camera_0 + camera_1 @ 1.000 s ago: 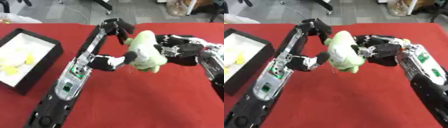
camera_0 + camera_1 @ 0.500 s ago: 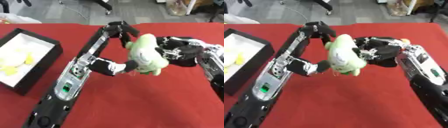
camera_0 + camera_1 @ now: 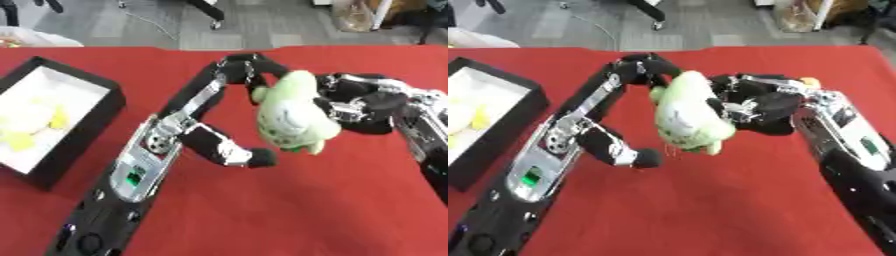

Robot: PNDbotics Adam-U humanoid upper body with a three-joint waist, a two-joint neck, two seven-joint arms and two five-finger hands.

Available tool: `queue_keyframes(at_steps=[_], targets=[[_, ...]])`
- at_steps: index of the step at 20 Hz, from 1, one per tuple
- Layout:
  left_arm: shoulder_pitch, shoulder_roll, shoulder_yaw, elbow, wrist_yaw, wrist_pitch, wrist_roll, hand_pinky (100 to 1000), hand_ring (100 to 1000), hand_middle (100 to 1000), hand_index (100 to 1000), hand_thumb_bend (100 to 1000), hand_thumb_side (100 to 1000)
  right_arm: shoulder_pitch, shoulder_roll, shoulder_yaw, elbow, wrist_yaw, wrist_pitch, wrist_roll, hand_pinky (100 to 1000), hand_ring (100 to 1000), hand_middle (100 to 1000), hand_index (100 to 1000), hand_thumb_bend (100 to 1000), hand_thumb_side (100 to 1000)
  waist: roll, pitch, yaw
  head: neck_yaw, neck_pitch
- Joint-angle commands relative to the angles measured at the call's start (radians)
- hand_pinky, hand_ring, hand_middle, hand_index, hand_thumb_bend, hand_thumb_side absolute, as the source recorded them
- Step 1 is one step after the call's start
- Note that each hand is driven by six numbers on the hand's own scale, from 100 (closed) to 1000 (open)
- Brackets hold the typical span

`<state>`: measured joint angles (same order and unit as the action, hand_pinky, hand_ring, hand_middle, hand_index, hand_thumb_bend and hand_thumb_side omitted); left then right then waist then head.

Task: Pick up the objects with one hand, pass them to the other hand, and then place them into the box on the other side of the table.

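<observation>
At the far left of the scene, a black box (image 3: 98,117) with a white interior rests on the red table (image 3: 289,210); pale yellow objects (image 3: 24,127) lie inside it, their form not discernible. To its right, the left arm (image 3: 144,165) enters from the near left edge and extends diagonally away from the viewer, bending at the far end toward the centre. The left hand (image 3: 249,70) sits at the far top of a light green soft toy (image 3: 293,117), touching its upper left edge; whether its fingers are curled onto the toy or merely lie against it cannot be told. A black, rounded part of the left arm (image 3: 260,157) projects just near and left of the toy's lower edge.

The toy is held in the air above the middle of the table, well apart from the box. A small darker green patch shows at its near lower edge.

To the right of the toy, the right hand (image 3: 754,102) has its fingers (image 3: 337,107) curled against the toy's right side, gripping it. The right arm (image 3: 850,150) runs from this hand toward the near right edge of the scene.
</observation>
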<state>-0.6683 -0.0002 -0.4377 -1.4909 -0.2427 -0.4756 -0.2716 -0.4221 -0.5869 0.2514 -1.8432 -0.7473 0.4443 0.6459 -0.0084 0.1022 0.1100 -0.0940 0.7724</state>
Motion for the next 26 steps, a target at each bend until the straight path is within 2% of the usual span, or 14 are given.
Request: queue_keyframes(at_steps=[1, 12, 23, 26], targets=[[-0.019, 0.003, -0.001, -0.004, -0.009, -0.001, 0.006, 447, 528, 662, 802, 632, 547, -0.01, -0.023, -0.005, -0.022, 0.013, -0.023, 0.037, 589, 554, 319, 238, 100, 100, -0.005, -0.006, -0.002, 0.002, -0.002], [-0.019, 0.001, -0.001, 0.0, -0.006, 0.0, 0.024, 437, 500, 612, 761, 562, 528, -0.007, -0.025, -0.002, -0.024, 0.015, -0.051, 0.06, 580, 549, 316, 235, 100, 100, -0.006, -0.005, -0.002, 0.002, -0.002], [-0.02, 0.003, -0.002, -0.004, 0.006, -0.006, 0.018, 436, 500, 608, 755, 567, 527, -0.004, -0.026, -0.003, -0.024, 0.013, -0.05, 0.055, 576, 548, 316, 235, 100, 100, -0.006, -0.005, -0.001, 0.001, -0.002], [-0.02, 0.004, -0.004, -0.006, 0.01, -0.008, 0.013, 431, 487, 584, 735, 552, 497, -0.005, -0.026, -0.003, -0.025, 0.012, -0.05, 0.053, 575, 548, 317, 236, 100, 100, -0.005, -0.005, -0.002, 0.0, -0.002]])
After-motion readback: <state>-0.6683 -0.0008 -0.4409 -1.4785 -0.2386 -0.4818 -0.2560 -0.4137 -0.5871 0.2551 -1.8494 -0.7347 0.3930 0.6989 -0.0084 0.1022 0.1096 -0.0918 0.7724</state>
